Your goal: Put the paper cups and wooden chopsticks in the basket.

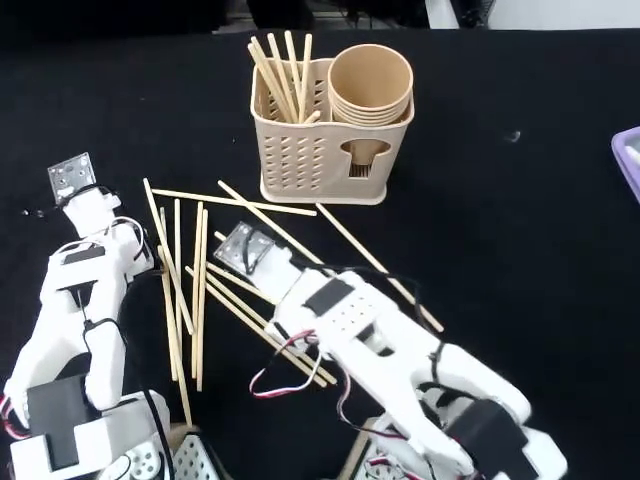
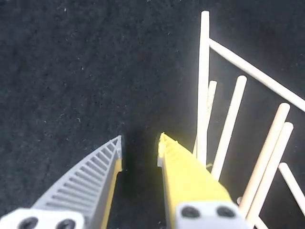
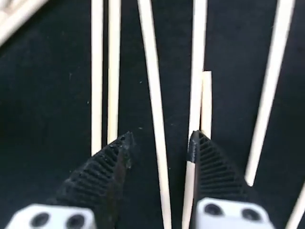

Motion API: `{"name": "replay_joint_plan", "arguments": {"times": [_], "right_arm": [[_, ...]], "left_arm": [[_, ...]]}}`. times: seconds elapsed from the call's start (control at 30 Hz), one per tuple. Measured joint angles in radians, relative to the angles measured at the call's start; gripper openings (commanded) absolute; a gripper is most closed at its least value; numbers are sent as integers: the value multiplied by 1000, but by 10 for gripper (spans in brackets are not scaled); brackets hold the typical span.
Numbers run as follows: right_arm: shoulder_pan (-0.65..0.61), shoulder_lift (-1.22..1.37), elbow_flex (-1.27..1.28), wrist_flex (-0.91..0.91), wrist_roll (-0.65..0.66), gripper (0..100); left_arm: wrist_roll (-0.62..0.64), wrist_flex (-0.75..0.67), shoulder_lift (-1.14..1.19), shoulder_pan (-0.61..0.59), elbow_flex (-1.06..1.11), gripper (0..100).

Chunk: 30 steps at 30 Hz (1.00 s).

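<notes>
The beige slotted basket [image 1: 318, 160] stands at the back centre of the black table. Stacked paper cups [image 1: 370, 85] sit in one of its compartments and several wooden chopsticks [image 1: 282, 75] stand in the other. More loose chopsticks [image 1: 200, 290] lie scattered in front of it. My right gripper [image 3: 159, 138] is open low over them, and one chopstick [image 3: 153, 90] runs between its black fingers [image 3: 109, 162]. In the high view this gripper [image 1: 245, 248] is in the middle of the pile. My left gripper [image 2: 139, 143] is open over bare cloth, with chopsticks [image 2: 204, 81] just beside its yellow finger [image 2: 183, 176]. It sits at the pile's left edge [image 1: 78, 188].
A purple container's edge [image 1: 628, 160] shows at the far right of the table. Both arm bases and their cables [image 1: 290, 370] take up the front edge. Open black cloth lies to the right of the basket and behind the left arm.
</notes>
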Motion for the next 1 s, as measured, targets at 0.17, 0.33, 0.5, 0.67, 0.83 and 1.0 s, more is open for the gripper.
{"name": "replay_joint_plan", "arguments": {"times": [0.17, 0.33, 0.5, 0.67, 0.83, 1.0], "right_arm": [[-35, 31, -8, 0, 9, 171], [-37, 31, -8, 0, 55, 171], [-37, 31, -8, 0, 84, 170], [-37, 31, -8, 2, 106, 170], [-37, 31, -8, 17, 155, 172], [20, 31, -8, 17, 163, 173]], "left_arm": [[0, -2, 0, 0, 0, 131], [0, -2, 0, 0, 3, 131], [0, -2, 0, 0, 9, 130], [0, -2, 0, 0, 9, 130], [0, -2, 0, 0, 9, 130], [0, -2, 0, 0, 9, 130]]}}
